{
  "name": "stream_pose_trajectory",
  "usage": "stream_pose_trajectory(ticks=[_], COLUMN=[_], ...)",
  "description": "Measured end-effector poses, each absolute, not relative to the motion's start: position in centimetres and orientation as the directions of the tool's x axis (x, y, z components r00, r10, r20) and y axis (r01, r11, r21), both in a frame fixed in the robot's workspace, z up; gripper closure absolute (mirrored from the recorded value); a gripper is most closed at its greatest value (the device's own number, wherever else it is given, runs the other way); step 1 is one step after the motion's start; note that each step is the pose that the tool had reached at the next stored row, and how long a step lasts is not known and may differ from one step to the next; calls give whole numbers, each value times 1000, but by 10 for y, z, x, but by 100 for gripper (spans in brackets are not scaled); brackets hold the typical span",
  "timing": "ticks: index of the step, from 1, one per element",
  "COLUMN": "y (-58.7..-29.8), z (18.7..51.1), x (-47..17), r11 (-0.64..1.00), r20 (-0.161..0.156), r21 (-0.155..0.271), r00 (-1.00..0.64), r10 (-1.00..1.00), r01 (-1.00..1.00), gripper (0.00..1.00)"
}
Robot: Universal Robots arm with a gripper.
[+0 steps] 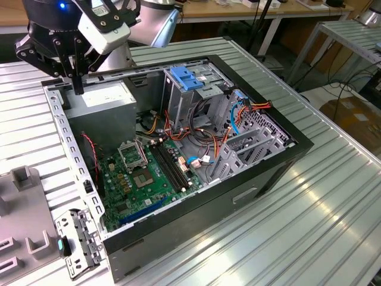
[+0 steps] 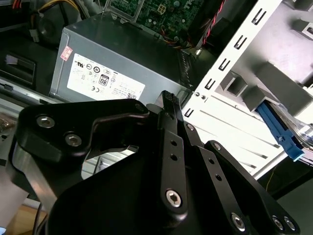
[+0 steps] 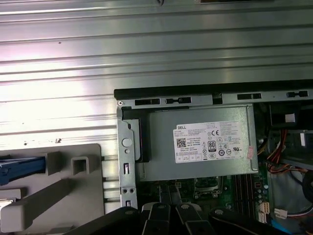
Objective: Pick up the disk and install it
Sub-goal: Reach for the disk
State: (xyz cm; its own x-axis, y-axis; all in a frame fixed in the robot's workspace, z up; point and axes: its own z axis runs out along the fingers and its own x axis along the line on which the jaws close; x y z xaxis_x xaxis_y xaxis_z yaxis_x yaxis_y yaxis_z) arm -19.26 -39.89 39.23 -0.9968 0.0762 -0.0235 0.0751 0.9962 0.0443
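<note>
The disk (image 2: 279, 131), with bright blue rails, lies in a grey holder (image 2: 274, 83) on the table just outside the open computer case (image 1: 280, 155). The first wrist view shows the disk's blue rail (image 3: 22, 165) in the same holder (image 3: 73, 183). My gripper (image 1: 78, 88) hangs over the case's corner at the exterior view's upper left, above the grey power supply (image 1: 104, 102). Its black fingers (image 2: 168, 105) are shut with nothing between them. The gripper is apart from the disk.
Inside the case are a green motherboard (image 1: 146, 179), loose cables (image 1: 238, 116) and a drive cage topped by a light-blue latch plate (image 1: 187, 77). A metal bracket (image 1: 80, 241) lies by the case's near corner. The ribbed metal table (image 1: 321, 214) extends to the exterior view's right.
</note>
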Motion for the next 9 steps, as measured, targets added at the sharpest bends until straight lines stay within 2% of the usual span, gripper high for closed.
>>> stream_pose_trajectory(ticks=[9], y=[-399], z=[392], x=[-200], r11=[996], r20=[-23], r21=[44], r00=[-997], r10=[76], r01=[75], gripper=[89])
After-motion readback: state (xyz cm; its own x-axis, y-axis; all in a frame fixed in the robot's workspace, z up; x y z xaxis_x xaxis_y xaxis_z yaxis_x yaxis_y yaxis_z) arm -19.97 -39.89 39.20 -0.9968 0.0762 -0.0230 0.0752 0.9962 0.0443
